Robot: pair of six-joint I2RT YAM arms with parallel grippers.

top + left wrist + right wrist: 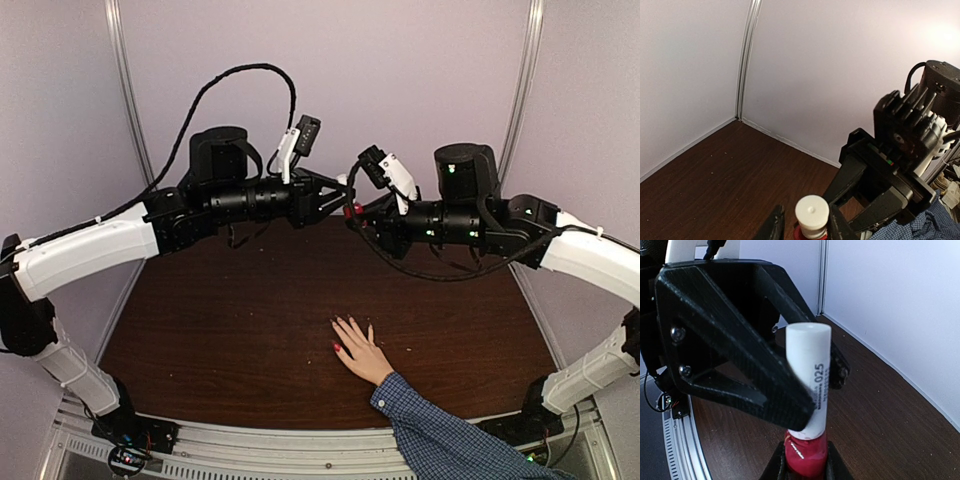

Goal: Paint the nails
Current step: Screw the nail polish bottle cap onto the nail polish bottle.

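High over the far middle of the table point(230, 320), the right gripper point(805, 465) is clamping the red polish bottle point(806, 452), the left gripper point(807, 227) is flanking its white cap point(812, 215) (whether gripping, I cannot tell), and the nails point(338, 348) are resting on a hand point(358, 350) lying flat near the front edge, well apart from both arms.

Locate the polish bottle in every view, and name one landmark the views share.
Top external: polish bottle, a red speck just above picture centre.
Left wrist: bottom centre, only its white cap clear.
Right wrist: centre, white cap over the red body at the bottom edge.
Shared landmark: the dark brown table, also lower left in the left wrist view and at right in the right wrist view.
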